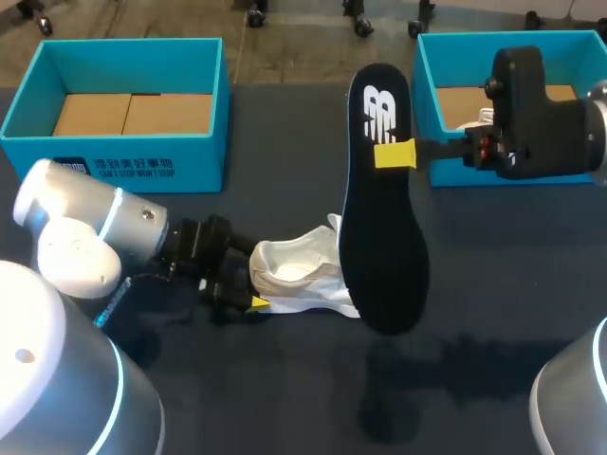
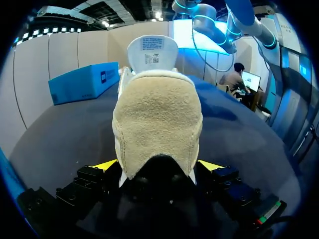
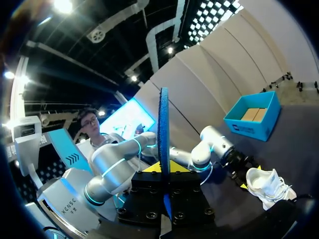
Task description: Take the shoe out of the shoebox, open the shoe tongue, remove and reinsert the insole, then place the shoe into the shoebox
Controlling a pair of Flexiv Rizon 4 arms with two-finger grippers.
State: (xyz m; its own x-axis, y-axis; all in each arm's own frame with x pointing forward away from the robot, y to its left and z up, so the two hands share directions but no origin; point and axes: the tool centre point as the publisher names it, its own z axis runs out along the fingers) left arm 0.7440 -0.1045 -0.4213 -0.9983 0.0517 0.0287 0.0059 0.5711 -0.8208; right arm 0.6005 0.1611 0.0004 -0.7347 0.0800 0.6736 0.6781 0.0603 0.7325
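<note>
Black insole [image 1: 384, 246] out and aloft, white shoe [image 1: 303, 275] resting on the dark worktop [image 1: 493, 313]: by the look of it, you are midway between pulling the liner and feeding it back. Your right hand [image 1: 395, 154] is clenched on the insole's edge near its narrower end. The wider end hangs down over the shoe's front, which looks like a deliberate line-up for reinsertion. The right arm comes in level from the side, just in front of the right shoebox [image 1: 493, 38], wrist horizontal and fingers pointing across the worktop.

Your left hand [image 2: 158, 169] is open around the shoe's heel, one yellow tip on each side. A grip there would serve to stop the shoe skating away when the insole pushes in. The tongue [image 2: 152, 50] stands pulled up and forward, leaving the mouth open. The left arm lies low, forearm angled in towards the middle, fingers running flat along the worktop.

The shoe rests on the worktop between the two boxes, toe away from your left hand. The left shoebox [image 1: 133, 163] sits well behind that arm.
</note>
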